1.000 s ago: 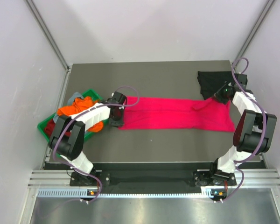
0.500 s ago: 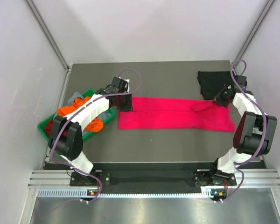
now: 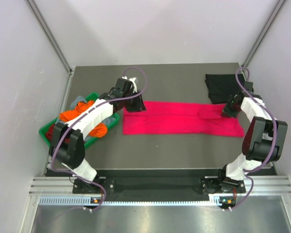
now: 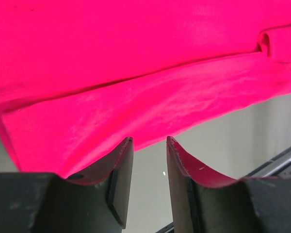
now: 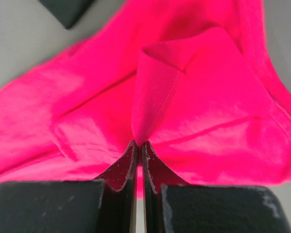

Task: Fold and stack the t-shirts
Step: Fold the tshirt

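Folding pink tee [image 3: 182, 118], flat on table [image 3: 174, 150] between pincers: right pincer [image 5: 138, 143] clamped on a raised fold, left pincer [image 4: 149, 141] apart and empty just off the near hem; next likely needs left closing on that hem.

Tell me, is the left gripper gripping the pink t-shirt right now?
No, the left gripper is open with only table between its fingers; the pink t-shirt lies past their tips.

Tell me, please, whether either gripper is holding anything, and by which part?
The right gripper pinches a raised fold of the pink t-shirt near its right end. The left gripper is open at the other end, holding nothing.
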Available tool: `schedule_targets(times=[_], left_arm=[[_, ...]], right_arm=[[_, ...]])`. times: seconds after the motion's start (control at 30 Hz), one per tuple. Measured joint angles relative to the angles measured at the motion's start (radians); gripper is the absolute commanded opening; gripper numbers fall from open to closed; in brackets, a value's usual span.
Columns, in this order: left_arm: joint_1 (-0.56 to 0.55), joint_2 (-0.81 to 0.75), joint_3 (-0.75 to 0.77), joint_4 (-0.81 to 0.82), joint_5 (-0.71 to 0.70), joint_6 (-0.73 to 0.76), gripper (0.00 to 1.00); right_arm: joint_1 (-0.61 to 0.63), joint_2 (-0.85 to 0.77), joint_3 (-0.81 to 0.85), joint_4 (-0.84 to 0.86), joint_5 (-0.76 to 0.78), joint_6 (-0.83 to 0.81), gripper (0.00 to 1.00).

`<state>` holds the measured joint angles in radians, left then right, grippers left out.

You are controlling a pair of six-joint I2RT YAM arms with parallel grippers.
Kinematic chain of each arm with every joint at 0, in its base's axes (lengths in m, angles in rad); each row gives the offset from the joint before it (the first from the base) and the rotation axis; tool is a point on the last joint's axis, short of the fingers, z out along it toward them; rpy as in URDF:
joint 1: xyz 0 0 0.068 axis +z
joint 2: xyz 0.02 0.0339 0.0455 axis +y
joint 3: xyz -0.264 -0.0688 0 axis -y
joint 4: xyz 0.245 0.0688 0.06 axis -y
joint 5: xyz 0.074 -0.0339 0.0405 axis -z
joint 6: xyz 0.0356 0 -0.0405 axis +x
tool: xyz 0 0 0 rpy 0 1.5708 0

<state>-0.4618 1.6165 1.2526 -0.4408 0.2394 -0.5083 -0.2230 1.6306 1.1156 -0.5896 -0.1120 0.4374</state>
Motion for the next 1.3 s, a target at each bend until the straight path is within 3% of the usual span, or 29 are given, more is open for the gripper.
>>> schedule_targets(times=[0.1,0.23,0.37,0.6,1.0,1.3], left_arm=[[0.0,-0.015,-0.01,0.0,-0.022,0.001,0.39],[0.0,-0.017,-0.01,0.002,-0.027,0.003,0.4],[0.0,-0.017,-0.011,0.002,-0.016,0.013,0.4],[0.0,0.008,-0.011,0.026,0.029,0.025,0.4],[0.0,0.075,0.0,0.006,0.037,0.079,0.36],[0.0,0.04,-0.09,-0.109,-0.137,0.153,0.39]], right_arm=[[0.0,0.0,-0.001,-0.033,0.021,-0.007,0.07],[0.003,0.0,-0.001,-0.054,0.037,-0.018,0.27],[0.006,0.0,0.013,-0.093,0.071,-0.027,0.38],[-0.028,-0.021,0.066,-0.113,0.108,-0.029,0.4],[-0.105,0.065,0.063,-0.058,0.117,-0.045,0.31],[-0.105,0.118,0.074,-0.067,0.198,-0.045,0.34]])
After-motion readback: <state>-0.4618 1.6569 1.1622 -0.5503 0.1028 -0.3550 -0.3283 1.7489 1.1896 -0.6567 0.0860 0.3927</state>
